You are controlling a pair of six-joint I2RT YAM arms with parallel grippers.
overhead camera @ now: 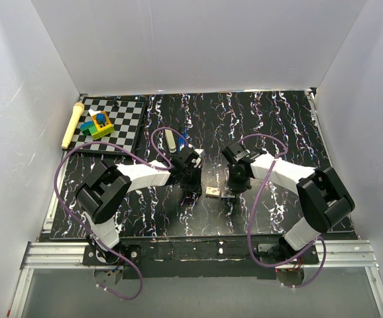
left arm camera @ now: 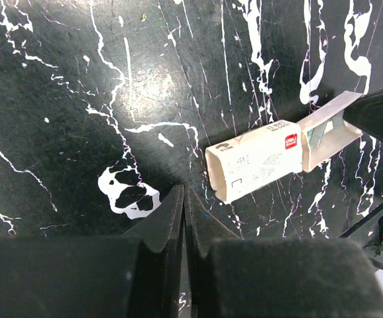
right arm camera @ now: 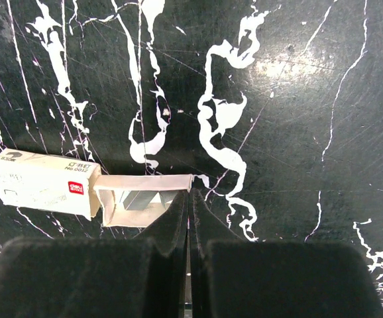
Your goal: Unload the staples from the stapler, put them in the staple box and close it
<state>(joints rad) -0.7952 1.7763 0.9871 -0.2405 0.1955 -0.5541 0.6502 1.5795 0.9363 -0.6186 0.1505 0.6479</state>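
We see both hands down low on the bench [overhead camera: 291, 126], and neither one is at the stapler [overhead camera: 181, 141]. The left hand [left arm camera: 183, 192] is pinched closed with nothing in it. The right hand [right arm camera: 189, 195] is closed on the end wall of the paper tray [right arm camera: 142, 202]. That tray sticks out of the little staple box [left arm camera: 258, 162], which lies between the two hands. The tray is open and we can see silver staples [right arm camera: 142, 197] inside. If a hand bumps it, we think the tray could slide out and the staples could spill over the bench. The two hands are also very near each other, so they could knock together when they move. From the top view, we think the stapler is the thin blue bit far back, just beside the cream bar [overhead camera: 170, 140] and partly hidden behind the left arm. The wrist views do not show it at all. We see so little of it that we cannot tell which way it lies or if it is open. That is the big worry: a hand could go for the cream bar by mistake, since the two lie side by side. A hand could also push the stapler away and not get hold of it. Both hands are closed now, so a hand has to open first, or it will only poke the stapler.
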